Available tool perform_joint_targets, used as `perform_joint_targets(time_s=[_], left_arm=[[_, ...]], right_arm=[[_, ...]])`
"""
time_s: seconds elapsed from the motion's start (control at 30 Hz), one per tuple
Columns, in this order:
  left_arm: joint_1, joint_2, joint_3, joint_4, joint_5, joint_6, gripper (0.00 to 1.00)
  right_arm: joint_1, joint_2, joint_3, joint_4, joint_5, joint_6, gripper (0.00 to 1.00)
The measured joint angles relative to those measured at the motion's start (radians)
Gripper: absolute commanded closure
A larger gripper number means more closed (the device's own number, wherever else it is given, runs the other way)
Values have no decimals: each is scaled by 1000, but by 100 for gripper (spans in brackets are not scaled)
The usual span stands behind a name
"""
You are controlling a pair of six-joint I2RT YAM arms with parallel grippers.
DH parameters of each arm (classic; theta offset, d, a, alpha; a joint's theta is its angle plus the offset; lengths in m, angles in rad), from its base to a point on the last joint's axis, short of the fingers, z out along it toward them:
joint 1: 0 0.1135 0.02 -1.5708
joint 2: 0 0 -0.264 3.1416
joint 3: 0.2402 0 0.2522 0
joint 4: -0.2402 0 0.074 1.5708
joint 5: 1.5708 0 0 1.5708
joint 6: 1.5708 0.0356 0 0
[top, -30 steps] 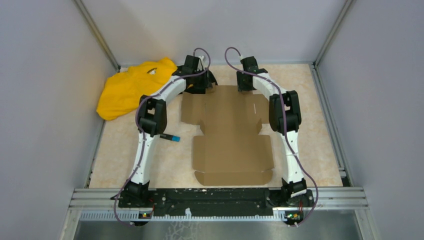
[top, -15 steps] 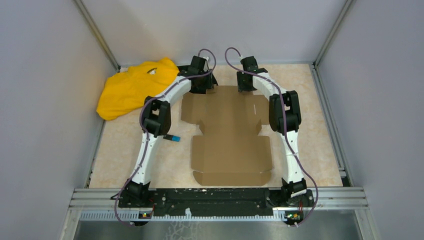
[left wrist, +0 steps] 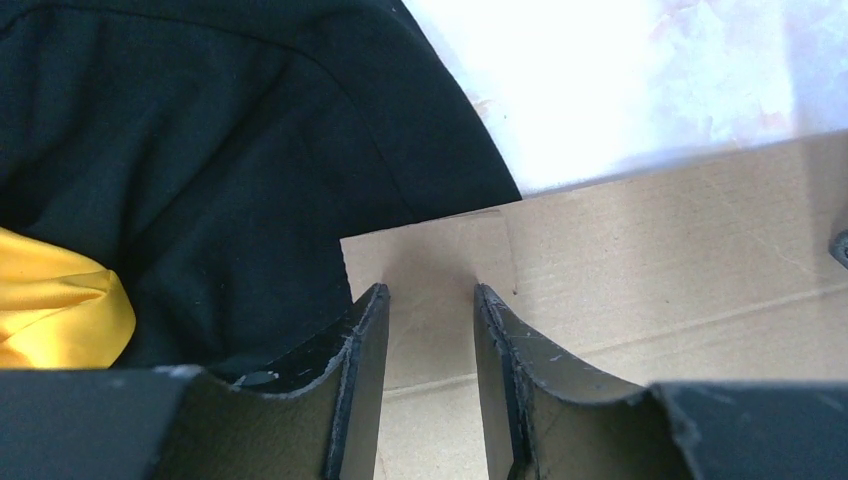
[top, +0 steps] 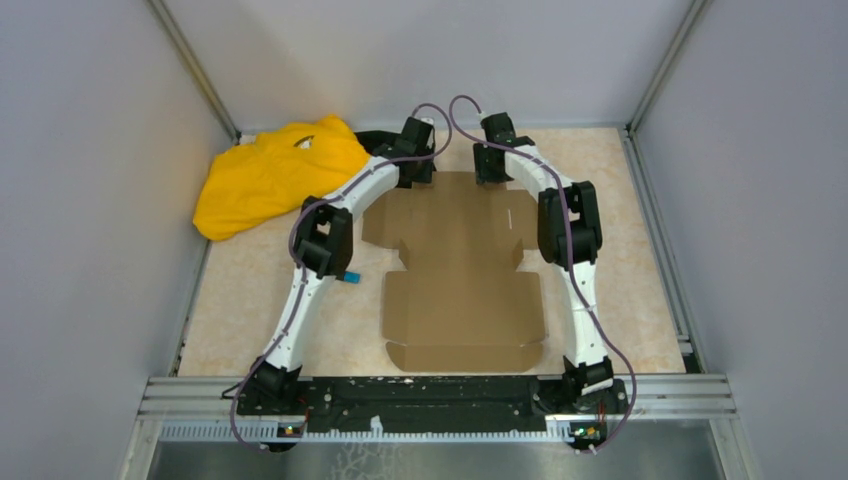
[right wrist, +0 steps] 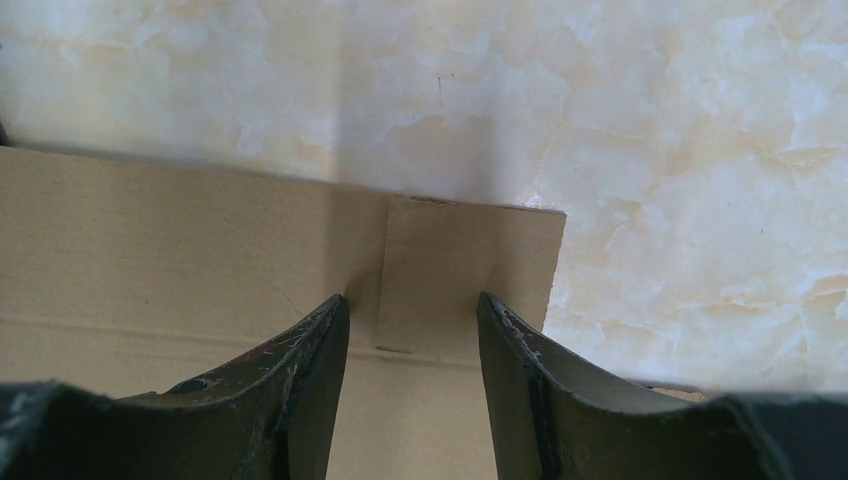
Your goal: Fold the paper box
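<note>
The paper box (top: 460,270) is a flat brown die-cut cardboard sheet lying in the middle of the table. My left gripper (top: 420,165) hovers over the sheet's far left corner. In the left wrist view its jaws (left wrist: 430,290) stand apart over a small corner tab of cardboard (left wrist: 650,230), with nothing between them. My right gripper (top: 490,165) is over the far right corner. Its jaws (right wrist: 412,298) are likewise apart above a corner tab of the sheet (right wrist: 200,240), gripping nothing.
A yellow cloth (top: 265,175) lies at the back left, with a black cloth (top: 375,138) beside it touching the sheet's far left corner (left wrist: 220,150). A small blue object (top: 350,277) sits by the left arm's elbow. Grey walls enclose the marbled table (right wrist: 650,150).
The left arm has turned its wrist, with the gripper staying at the sheet's far left corner. The right arm and the sheet have not moved.
</note>
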Motion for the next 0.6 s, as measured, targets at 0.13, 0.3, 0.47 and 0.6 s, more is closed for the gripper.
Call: perform_joint_targets(time_s=[0.13, 0.3, 0.47, 0.6], left_arm=[[-13, 4, 2, -1, -45, 14, 57], [-19, 5, 2, -1, -77, 19, 55], [-23, 5, 1, -3, -105, 26, 44], [-16, -6, -17, 6, -102, 30, 35]], right_arm=[[1, 0, -2, 2, 3, 0, 50], [2, -1, -9, 10, 5, 0, 50], [3, -7, -21, 22, 6, 1, 50], [2, -9, -21, 23, 6, 9, 49]])
